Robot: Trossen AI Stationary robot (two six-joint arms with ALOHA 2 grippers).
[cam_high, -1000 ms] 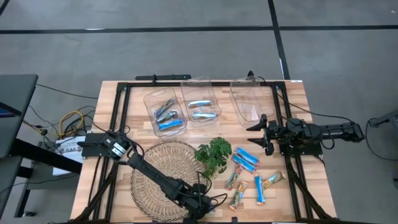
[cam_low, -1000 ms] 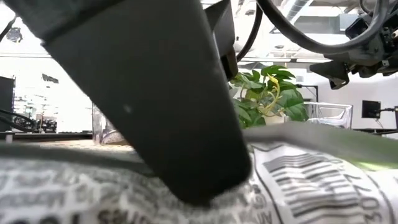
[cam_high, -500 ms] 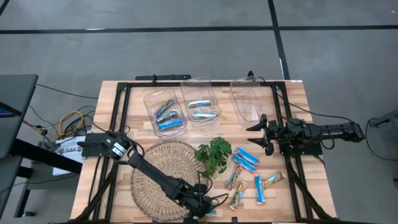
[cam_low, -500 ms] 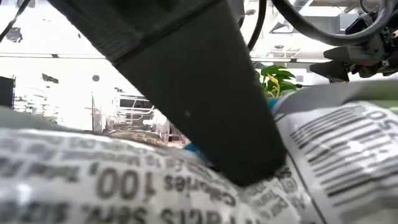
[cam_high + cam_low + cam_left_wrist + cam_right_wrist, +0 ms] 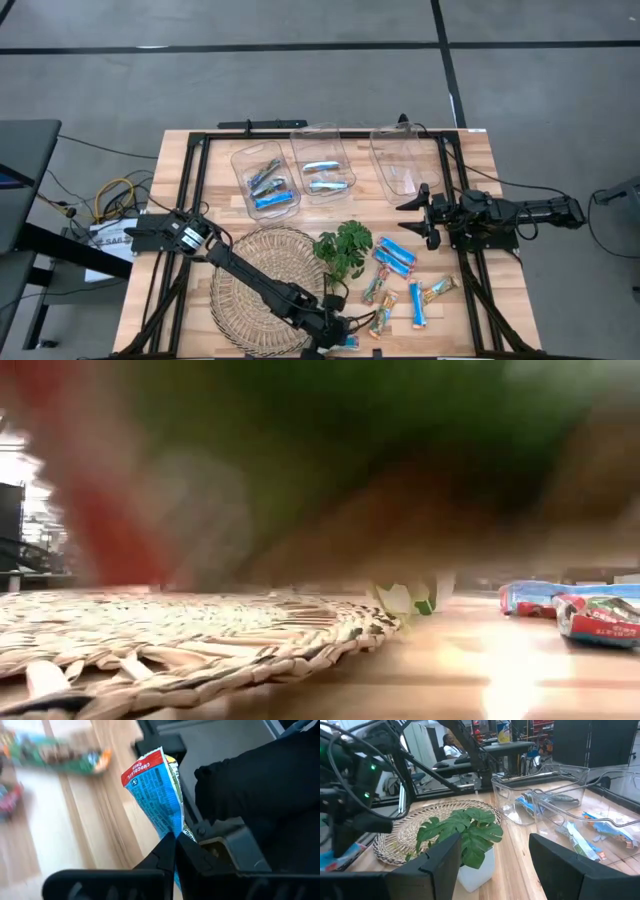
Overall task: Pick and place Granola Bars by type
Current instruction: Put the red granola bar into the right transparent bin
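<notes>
My left gripper [image 5: 338,334] is at the table's near edge, between the woven mat [image 5: 262,290] and the loose bars, and is shut on a bright blue granola bar [image 5: 152,785]. Loose bars lie flat on the wood to its right: blue ones [image 5: 396,255] [image 5: 415,304] and tan ones [image 5: 377,288] [image 5: 438,290]. Two clear bins at the far side hold bars: one [image 5: 266,180] with blue-and-silver and blue bars, one [image 5: 325,170] with blue-and-silver bars. My right gripper [image 5: 422,214] waits open at the right, beside a third bin [image 5: 403,162]. My left gripper pinches the blue bar between its two fingers at one end of the wrapper [image 5: 171,826]. The rest of the bar sticks out past the fingertips [image 5: 166,851]. In the low view a blurred shape hangs above the table with bare wood showing under it.
A small potted green plant [image 5: 343,250] stands between the mat and the loose bars. A black frame [image 5: 455,190] runs around the table's edges. Cables [image 5: 112,195] lie off the left side. Bare wood shows near the right and far-left corners.
My left gripper, still shut on the blue bar, has moved a little toward the table's right along the near edge. In the low view the wrapper and finger that filled the picture have risen, and the mat and table now show beneath.
</notes>
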